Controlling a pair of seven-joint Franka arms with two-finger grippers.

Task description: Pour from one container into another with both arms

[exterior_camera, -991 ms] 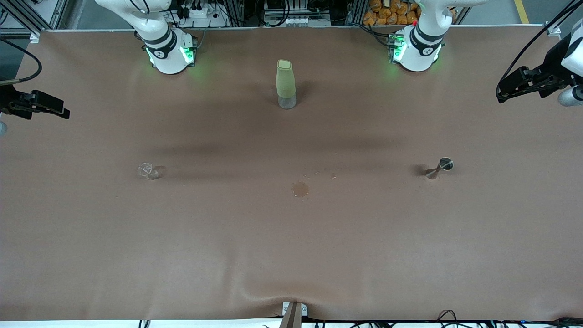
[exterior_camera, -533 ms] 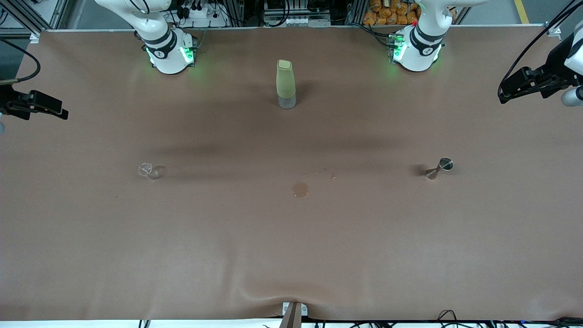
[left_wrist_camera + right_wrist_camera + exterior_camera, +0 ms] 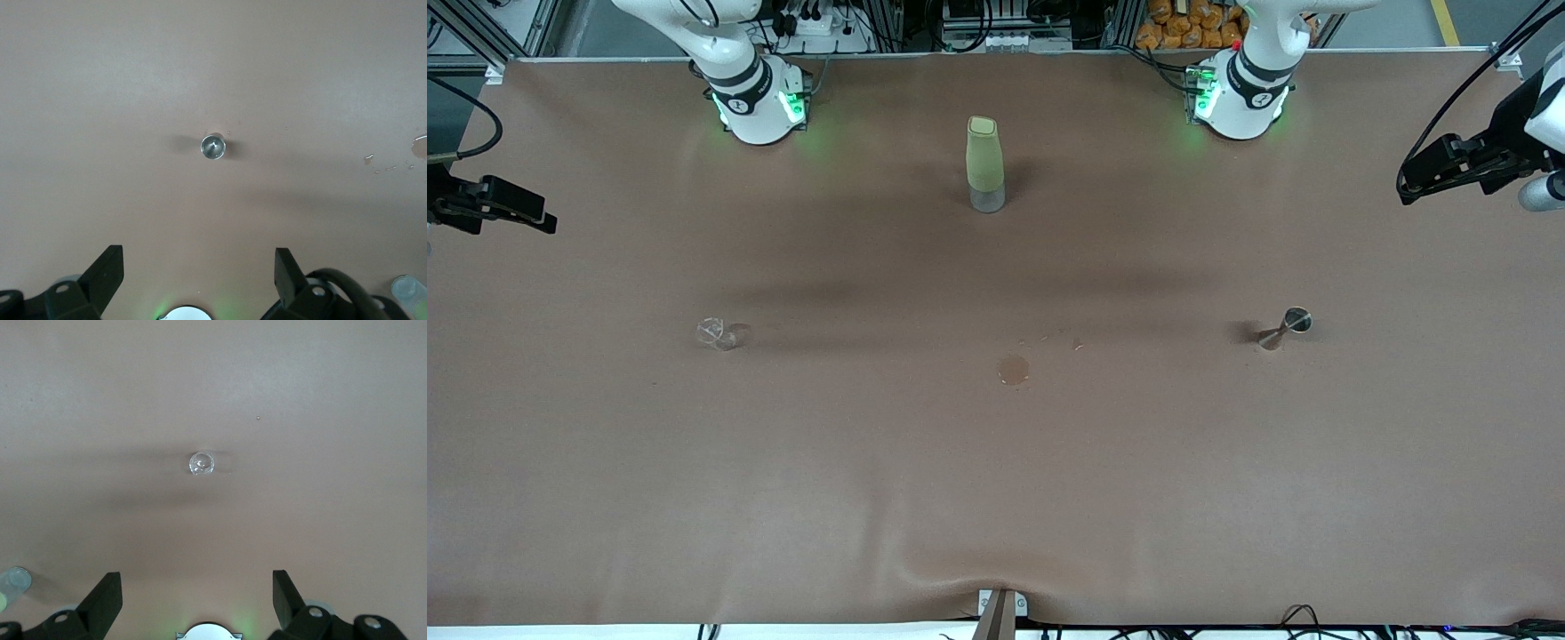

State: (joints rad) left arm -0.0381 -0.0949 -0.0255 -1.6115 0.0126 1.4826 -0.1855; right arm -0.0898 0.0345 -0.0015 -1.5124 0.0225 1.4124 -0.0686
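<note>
While the left gripper [image 3: 193,280] and right gripper [image 3: 193,600] hover spread wide, empty, over the table's [image 3: 996,498] end edges, the light steel jigger [image 3: 1285,327] and clear glass [image 3: 716,333] near mid-table could tip if nudged.

arms [image 3: 751,98]: white, black bands, green lights | tools [image 3: 193,277]: black
</note>
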